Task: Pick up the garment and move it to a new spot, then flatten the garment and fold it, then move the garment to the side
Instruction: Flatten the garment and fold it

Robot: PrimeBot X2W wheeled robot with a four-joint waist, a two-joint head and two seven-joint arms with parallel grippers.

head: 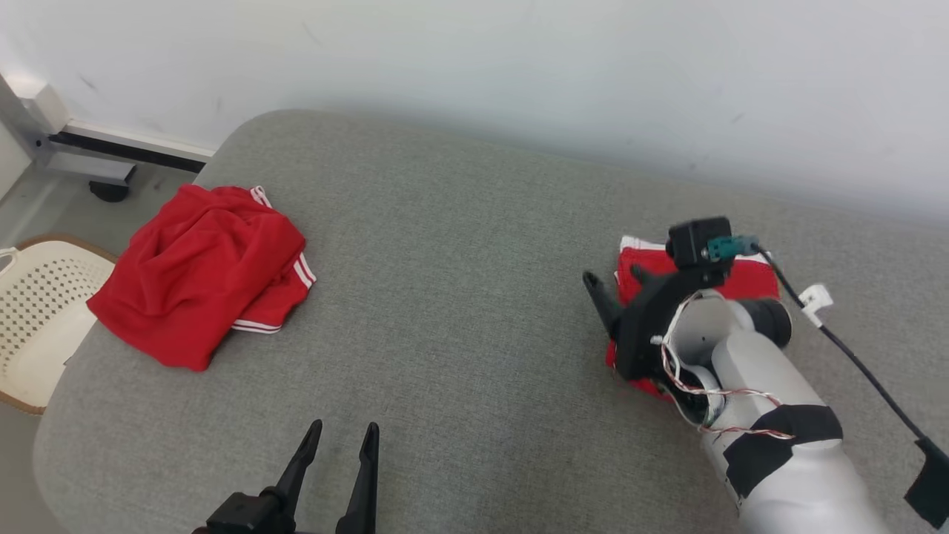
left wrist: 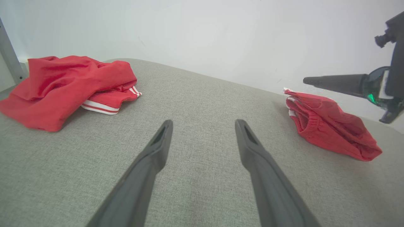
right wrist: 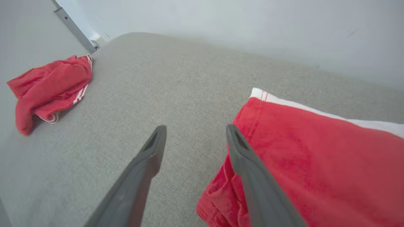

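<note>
A folded red garment (head: 750, 280) with white trim lies at the right of the grey cushioned surface (head: 460, 297). My right gripper (head: 615, 278) is open just above its left edge. In the right wrist view the garment (right wrist: 315, 164) lies under the right finger of that gripper (right wrist: 194, 127), and nothing is held between the fingers. My left gripper (head: 345, 426) is open and empty near the front edge. The left wrist view has this gripper (left wrist: 203, 123) over bare cushion, with the garment (left wrist: 331, 132) off to the right.
A crumpled red garment with white stripes (head: 200, 274) (left wrist: 63, 82) (right wrist: 47, 88) lies at the far left of the cushion. A white perforated basket stands beyond the left edge. A pale wall runs behind. A black cable (head: 852, 356) hangs by my right arm.
</note>
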